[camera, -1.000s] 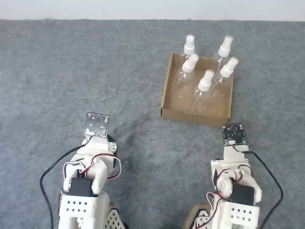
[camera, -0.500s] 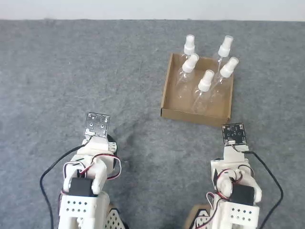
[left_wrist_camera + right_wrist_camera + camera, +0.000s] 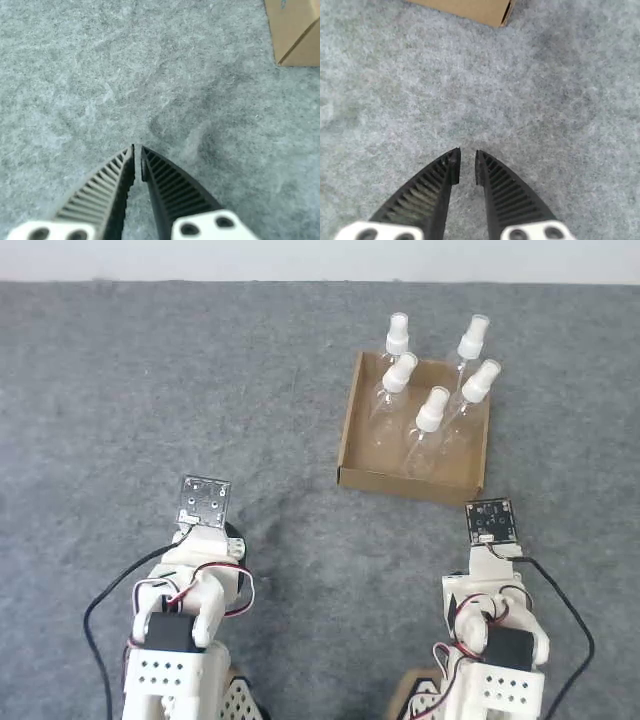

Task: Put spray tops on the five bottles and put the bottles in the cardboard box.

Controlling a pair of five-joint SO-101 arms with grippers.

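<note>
high view: five spray-topped bottles are seen upright inside the cardboard box, far right. the left gripper and right gripper are held clenched, empty, over the near grey mat.

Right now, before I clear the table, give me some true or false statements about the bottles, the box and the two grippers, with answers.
1. Each of the five bottles carries a white spray top. True.
2. One bottle lies on the grey mat outside the box. False: all five stand inside the cardboard box.
3. The left gripper holds a spray top. False: it is shut on nothing, over the bare mat.
4. The cardboard box sits closer to the right arm than to the left arm. True.
5. The right gripper is inside the box. False: it is over the mat, short of the box.
</note>
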